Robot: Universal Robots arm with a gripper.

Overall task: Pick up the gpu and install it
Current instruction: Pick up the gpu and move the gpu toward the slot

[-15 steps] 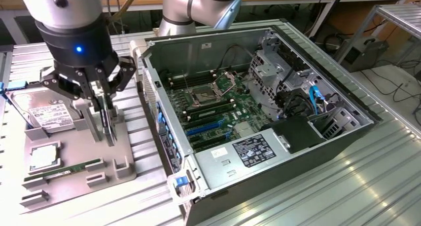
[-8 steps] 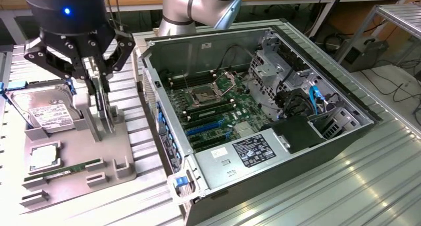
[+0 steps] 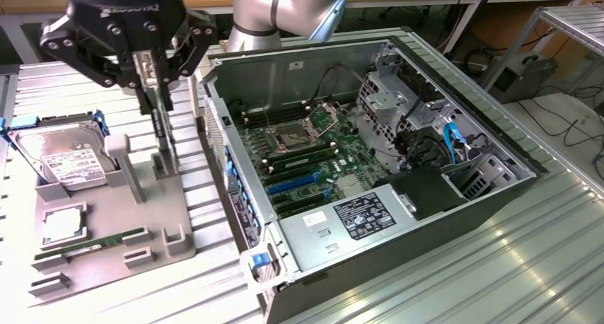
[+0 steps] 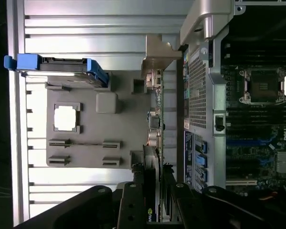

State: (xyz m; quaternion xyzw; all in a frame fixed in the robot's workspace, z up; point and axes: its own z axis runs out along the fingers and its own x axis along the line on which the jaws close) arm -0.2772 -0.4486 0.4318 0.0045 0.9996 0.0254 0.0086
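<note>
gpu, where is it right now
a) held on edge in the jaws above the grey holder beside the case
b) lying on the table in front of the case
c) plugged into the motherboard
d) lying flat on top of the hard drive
a: the gpu is held on edge in the jaws above the grey holder, on the exterior view's left of the case.

Jaws downward, closed in grip.
</note>
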